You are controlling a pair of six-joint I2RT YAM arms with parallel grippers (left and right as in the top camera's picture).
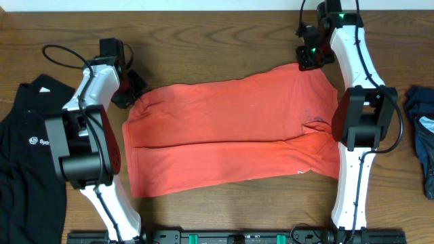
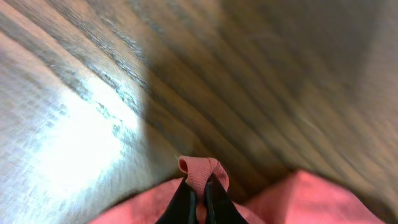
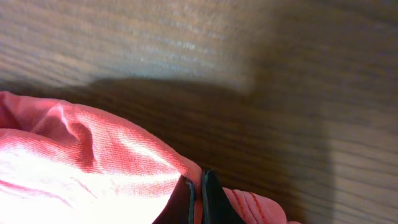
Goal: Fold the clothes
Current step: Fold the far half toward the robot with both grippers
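The left jaws and right jaws each pinch a far corner of the red shirt (image 1: 230, 135), probably to lift that edge evenly for folding

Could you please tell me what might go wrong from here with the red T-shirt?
The left gripper pinches only a small tuck at the edge of the red T-shirt, so it could slip free when pulled. The right gripper also grips right at the edge; an uneven pull may skew the fold. The left arm stands close to the black shirt and might drag it.
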